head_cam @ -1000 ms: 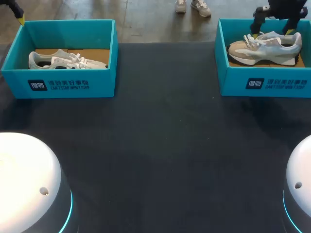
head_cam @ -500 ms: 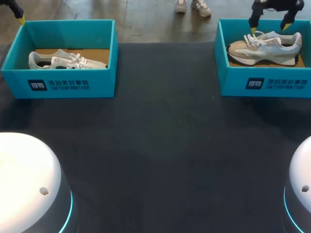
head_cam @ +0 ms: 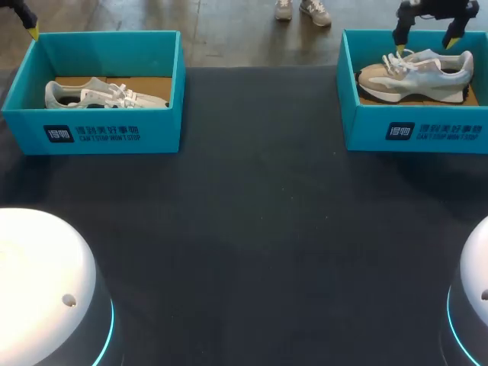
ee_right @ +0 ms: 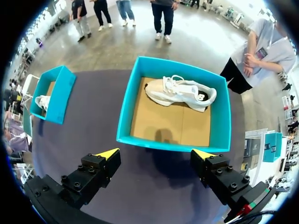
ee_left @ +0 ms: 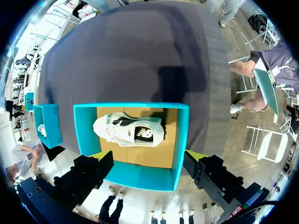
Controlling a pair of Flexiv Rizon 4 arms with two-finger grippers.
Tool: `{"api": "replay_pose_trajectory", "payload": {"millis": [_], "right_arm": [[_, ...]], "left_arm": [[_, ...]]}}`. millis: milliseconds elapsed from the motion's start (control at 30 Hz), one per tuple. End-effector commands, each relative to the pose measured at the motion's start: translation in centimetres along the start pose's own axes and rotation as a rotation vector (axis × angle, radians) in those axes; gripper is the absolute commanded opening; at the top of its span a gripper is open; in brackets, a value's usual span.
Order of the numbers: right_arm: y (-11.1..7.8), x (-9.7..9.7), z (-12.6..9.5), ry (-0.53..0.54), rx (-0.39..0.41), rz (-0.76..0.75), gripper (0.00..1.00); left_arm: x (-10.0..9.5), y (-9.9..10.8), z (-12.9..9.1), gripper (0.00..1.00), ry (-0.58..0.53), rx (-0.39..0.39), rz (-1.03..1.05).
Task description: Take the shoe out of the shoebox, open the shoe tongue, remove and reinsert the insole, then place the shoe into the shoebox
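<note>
Two teal shoeboxes stand on the dark counter [head_cam: 252, 229], one at each far corner. In the left shoebox [head_cam: 91, 133] a white shoe [head_cam: 103, 94] lies on the cardboard floor. In the right shoebox [head_cam: 415, 130] lies a beige and grey shoe [head_cam: 415, 76], its laces loose on top.

Our right hand [head_cam: 424, 36] hangs above that box's far wall, over the shoe, fingers spread wide and holding nothing. In its own wrist view the box lies ahead of the yellow tips, apart from them, and the shoe rests by the wall farther from the hand.

Our left hand [ee_left: 148, 156] is spread wide too, and empty. The left shoebox sits under and ahead of it, with the white shoe lying across the floor. In the head view only one yellow tip of this hand shows — just beyond the left shoebox's far-left corner.
</note>
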State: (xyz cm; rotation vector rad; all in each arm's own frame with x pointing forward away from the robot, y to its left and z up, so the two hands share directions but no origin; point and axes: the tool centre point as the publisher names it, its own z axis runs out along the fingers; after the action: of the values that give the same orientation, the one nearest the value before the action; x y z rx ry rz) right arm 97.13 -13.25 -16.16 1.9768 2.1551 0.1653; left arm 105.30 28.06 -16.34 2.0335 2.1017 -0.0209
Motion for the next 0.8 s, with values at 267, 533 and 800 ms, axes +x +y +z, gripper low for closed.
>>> {"api": "replay_pose_trajectory", "payload": {"millis": [267, 533, 800], "right_arm": [[2.9, -3.9, 3.9, -0.052, 0.006, -0.057, 1.0], [5.8, -7.4, 6.5, -0.085, 0.035, -0.08, 1.0], [8.2, -10.1, 8.0, -0.147, 0.059, -0.109, 1.0]], "left_arm": [[0.0, -0.1, 0.0, 1.0, 0.001, -0.002, 0.001], [0.0, -0.1, 0.0, 1.0, 0.001, -0.002, 0.001], [0.0, -0.1, 0.0, 1.0, 0.001, -0.002, 0.001]]}}
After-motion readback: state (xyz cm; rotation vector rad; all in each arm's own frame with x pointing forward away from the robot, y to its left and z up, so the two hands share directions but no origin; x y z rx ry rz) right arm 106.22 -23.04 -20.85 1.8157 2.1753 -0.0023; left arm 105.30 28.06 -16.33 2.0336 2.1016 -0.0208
